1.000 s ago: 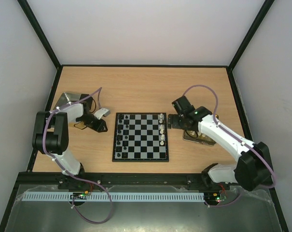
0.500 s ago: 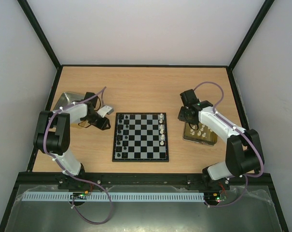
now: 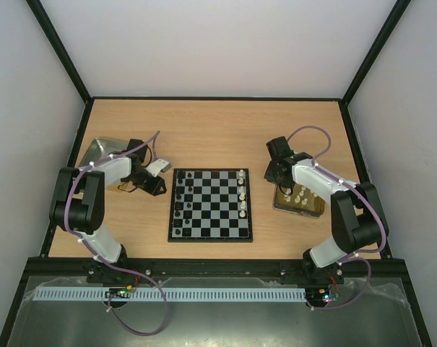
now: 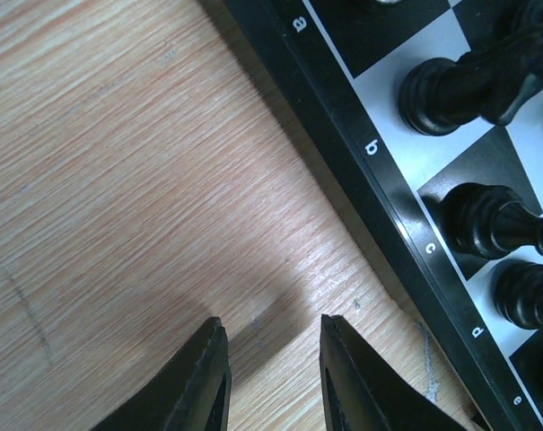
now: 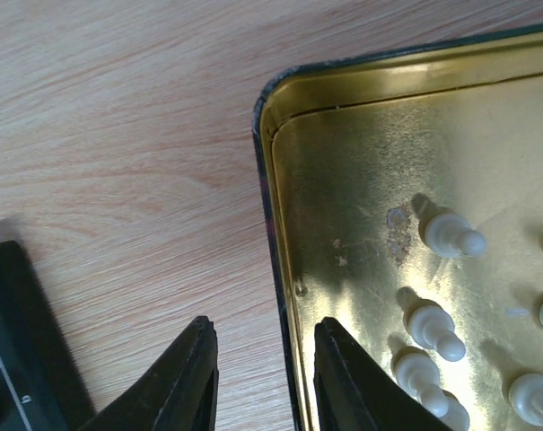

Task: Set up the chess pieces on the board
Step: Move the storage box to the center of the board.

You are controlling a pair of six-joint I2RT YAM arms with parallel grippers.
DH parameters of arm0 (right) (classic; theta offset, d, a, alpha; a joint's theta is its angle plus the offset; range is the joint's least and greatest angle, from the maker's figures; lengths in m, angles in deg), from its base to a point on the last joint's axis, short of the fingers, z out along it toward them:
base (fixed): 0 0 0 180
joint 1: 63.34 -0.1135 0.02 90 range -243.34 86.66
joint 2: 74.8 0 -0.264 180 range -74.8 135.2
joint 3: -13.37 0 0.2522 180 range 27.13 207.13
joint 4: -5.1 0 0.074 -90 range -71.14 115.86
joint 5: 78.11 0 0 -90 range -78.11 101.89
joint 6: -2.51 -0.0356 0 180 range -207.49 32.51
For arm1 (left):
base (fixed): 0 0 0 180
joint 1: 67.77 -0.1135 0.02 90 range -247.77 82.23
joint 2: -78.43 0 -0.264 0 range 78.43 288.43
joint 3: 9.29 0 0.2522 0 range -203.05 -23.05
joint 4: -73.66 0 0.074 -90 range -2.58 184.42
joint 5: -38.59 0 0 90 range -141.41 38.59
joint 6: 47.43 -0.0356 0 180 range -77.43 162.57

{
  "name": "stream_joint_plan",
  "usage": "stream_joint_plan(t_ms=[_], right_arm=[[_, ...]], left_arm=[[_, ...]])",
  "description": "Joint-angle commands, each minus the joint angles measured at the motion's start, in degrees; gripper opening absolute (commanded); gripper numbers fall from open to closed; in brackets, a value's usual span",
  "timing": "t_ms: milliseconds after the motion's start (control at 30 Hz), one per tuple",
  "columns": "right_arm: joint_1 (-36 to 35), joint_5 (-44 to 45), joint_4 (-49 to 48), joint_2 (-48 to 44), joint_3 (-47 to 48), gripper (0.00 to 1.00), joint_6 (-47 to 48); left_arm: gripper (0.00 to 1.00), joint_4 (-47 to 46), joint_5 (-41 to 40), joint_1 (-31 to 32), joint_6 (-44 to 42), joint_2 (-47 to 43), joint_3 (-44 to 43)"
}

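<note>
My left pincer (image 4: 271, 337) stands half open and empty over the wooden surface (image 4: 118, 162), just left of the board (image 4: 379, 175). Its black pieces (image 4: 446, 90) are partly cut off. My right pincer (image 5: 264, 337), narrowly apart, holds nothing above the rim of the gold tray (image 5: 343, 162). Cream pieces (image 5: 433, 328) lie inside. White walls (image 3: 218, 43) surround everything.

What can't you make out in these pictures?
Top view: chess pieces on the board too small to tell kinds.
Left wrist view: board cut off by frame edges.
Right wrist view: gold tray runs off the right edge, so its white pieces can't be counted.
</note>
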State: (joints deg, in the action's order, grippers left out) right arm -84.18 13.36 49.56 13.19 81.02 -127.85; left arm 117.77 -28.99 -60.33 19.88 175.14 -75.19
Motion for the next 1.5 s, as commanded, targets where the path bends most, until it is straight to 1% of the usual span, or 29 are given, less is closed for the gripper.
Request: stream_joint_plan(t_ms=[0,167,267,300,333,400,533,667,967,1067,1200,1333,1433,1467], right_arm=[[0.1,1.5,-1.3,1.0,-1.5,0.29,-0.5],[0.1,1.1,-2.1,0.9,-2.3,0.28,-0.4],[0.1,-1.2,-2.4,1.6,-3.1,0.14,-0.4],[0.1,-2.4,-2.7,1.6,-3.5,0.06,-0.4],[0.1,-4.6,-3.3,1.3,-4.5,0.02,0.0],[0.0,-7.1,-3.9,0.0,-6.1,0.02,-0.4],[-1.5,-8.2,-2.3,-3.4,-8.7,0.02,-1.2],[-5.2,-8.1,0.8,-7.6,-9.9,0.02,-1.8],[-12.4,-7.8,8.0,-12.9,-10.2,0.02,-1.7],[-12.9,-7.4,10.0,-14.8,-10.7,0.02,-1.7],[-13.5,-9.1,10.8,-16.6,-12.1,0.05,-2.4],[-14.7,-8.7,11.6,-17.5,-13.2,0.05,-3.0],[-14.8,-8.7,11.7,-18.0,-13.6,0.07,-3.3],[-14.8,-8.2,11.9,-18.2,-13.4,0.1,-3.5]], left_arm=[[0.3,0.7,0.3,0.2,0.2,-1.2,1.3],[0.3,0.4,0.6,0.2,0.2,-0.6,1.4],[0.3,0.4,0.8,0.2,0.2,0.0,1.1],[0.3,0.5,0.8,0.2,0.2,0.2,1.0],[0.31,0.5,0.8,0.2,0.3,0.3,0.9],[0.31,0.3,1.0,0.2,0.3,0.7,0.9],[0.32,0.3,0.8,0.3,0.5,1.5,0.6],[0.32,0.4,0.6,0.8,0.5,1.5,0.3],[0.32,0.9,-1.0,2.2,0.8,1.6,0.2],[0.32,1.0,-1.3,2.7,1.0,1.6,0.0],[0.32,1.0,-1.9,3.3,1.0,1.7,0.0],[0.32,1.0,-2.0,3.8,0.9,2.0,-0.1],[0.32,1.0,-2.1,4.0,1.0,1.8,-0.1],[0.32,1.0,-2.1,4.0,1.0,1.8,-0.1]])
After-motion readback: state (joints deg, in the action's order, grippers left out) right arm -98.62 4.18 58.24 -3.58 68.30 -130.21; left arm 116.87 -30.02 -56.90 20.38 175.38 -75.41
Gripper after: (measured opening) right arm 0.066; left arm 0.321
